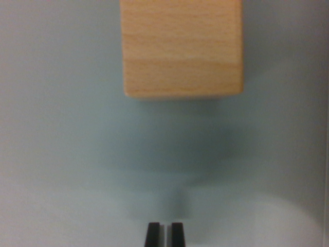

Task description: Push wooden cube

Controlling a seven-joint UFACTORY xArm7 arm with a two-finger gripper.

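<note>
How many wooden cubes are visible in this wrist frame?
1. The wooden cube sits at top centre, cut off by the upper edge, ahead of the hand. Others may lie outside the view.

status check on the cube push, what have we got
Gripper fingers nearly together, holding nothing. Wooden cube at top of wrist view, apart from the fingertips. Bare surface between, nothing in the way.

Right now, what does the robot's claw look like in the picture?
Only the tips of the claw show, at the bottom edge of the wrist view. They are two small black fingers, flat and blocky with square ends, side by side with a thin pale gap between them. No cables, markings or arm can be seen; the rest is out of the picture.
</note>
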